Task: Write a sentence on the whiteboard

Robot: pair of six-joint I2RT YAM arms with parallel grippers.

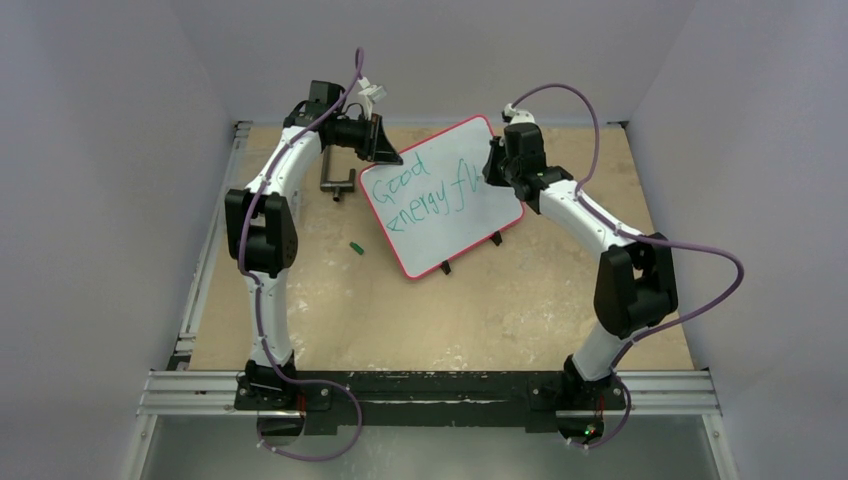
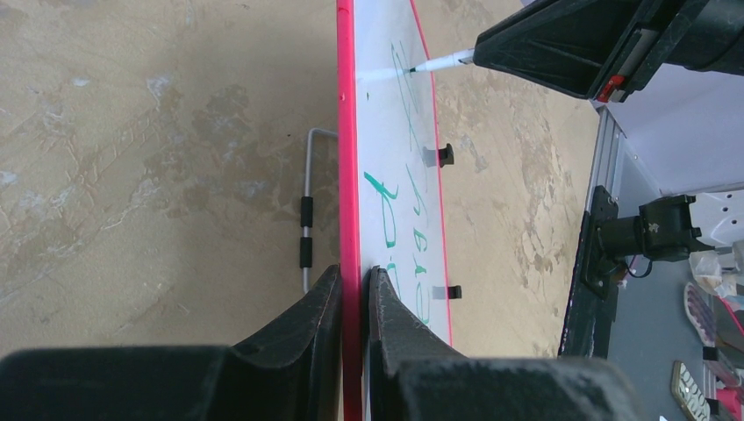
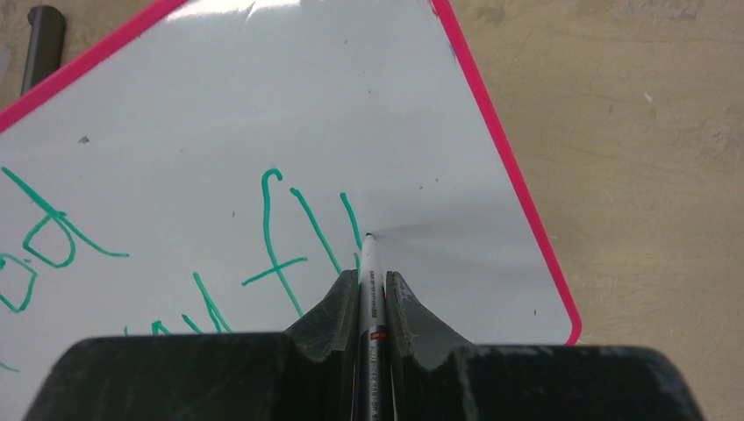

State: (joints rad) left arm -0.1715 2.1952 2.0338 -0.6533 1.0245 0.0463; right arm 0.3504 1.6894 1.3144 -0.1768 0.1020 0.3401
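Tan bench carries everything. On its far middle sits the whiteboard, red frame, turned at a slant between the two arms.

Left end effector is at the board's far left corner. The top view shows its fingers at the board's edge. The left wrist view shows the left end effector pinching the red frame, one finger on each face. There the whiteboard is seen nearly edge-on, so the text is squashed and hard to read.

Right end effector is over the board's right edge and covers the end of the writing from above. In its own view the right end effector is pressed onto a marker, tip on the white surface. The left wrist view also catches that marker sticking out of the black fingers.

The sentence is green, two slanted lines: we read "Good" and "energy fl". Close up, the sentence shows "f", "l" and one more short stroke at the tip; the words on the left are cut off.

A grey metal bar lies just left of the board, partly behind it in the left wrist view.

Two black clip feet sit on the near edge; we cannot tell if they touch the bench.

A small green cap lies loose near the near-left corner, seen only from the top.
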